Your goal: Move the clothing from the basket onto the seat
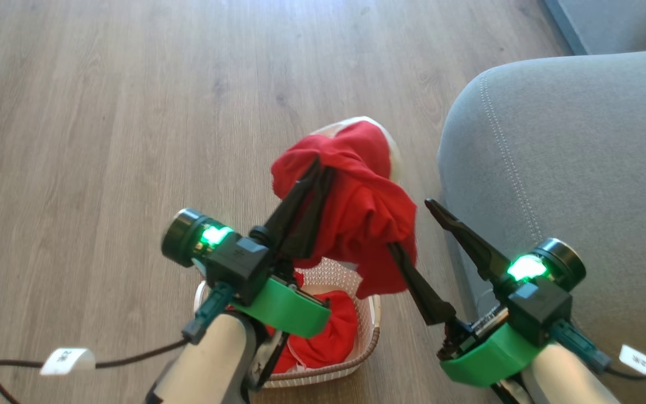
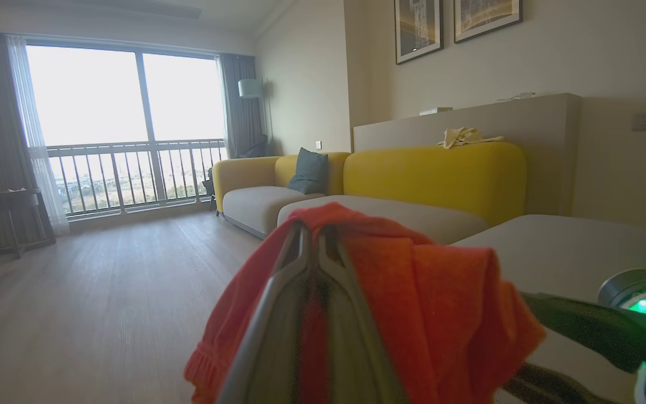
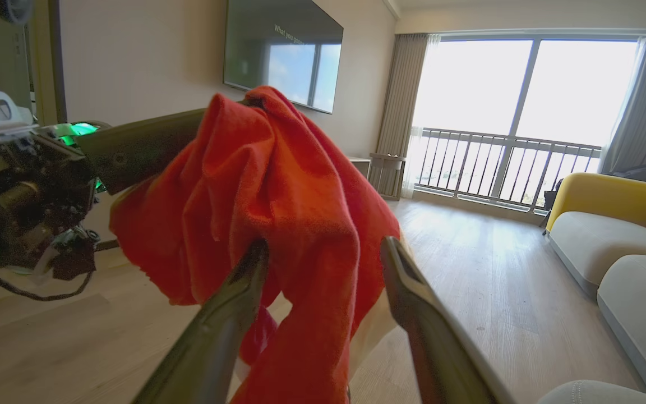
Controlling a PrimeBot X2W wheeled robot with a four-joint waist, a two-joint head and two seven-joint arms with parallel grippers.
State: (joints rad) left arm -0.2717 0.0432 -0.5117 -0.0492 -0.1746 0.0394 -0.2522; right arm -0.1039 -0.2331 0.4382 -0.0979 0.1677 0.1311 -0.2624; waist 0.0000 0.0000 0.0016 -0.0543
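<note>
Pale wooden floor (image 1: pixel 104 112) of a bright living room, grey seat (image 1: pixel 581 168) at 3 o'clock.
Basket (image 1: pixel 372 328) at 6 o'clock, lower garment (image 1: pixel 328 336) inside; lifted garment (image 1: pixel 368 202) above it, grasped in the clenched left pincer (image 1: pixel 324 166). Right pincer (image 1: pixel 410 223) released, spread wide at 4 o'clock, cloth edge over one fingertip. Far basket rim hidden by the hanging cloth, near-left corner by the arm. Yellow sofa (image 2: pixel 435 174) at 2 o'clock, balcony window (image 2: pixel 127 95) at 10 o'clock in the left wrist view.

In the head view the lifted red garment (image 1: pixel 365 207) hides one tip of the right fingers (image 1: pixel 421 292) and the far rim of the basket (image 1: pixel 372 331) below the left fingers (image 1: pixel 299 210). Below those fingers the left wrist (image 1: pixel 284 306) covers part of the second garment (image 1: pixel 331 336). The seat (image 1: pixel 581 168), beside the right fingers, runs off the edge.
</note>
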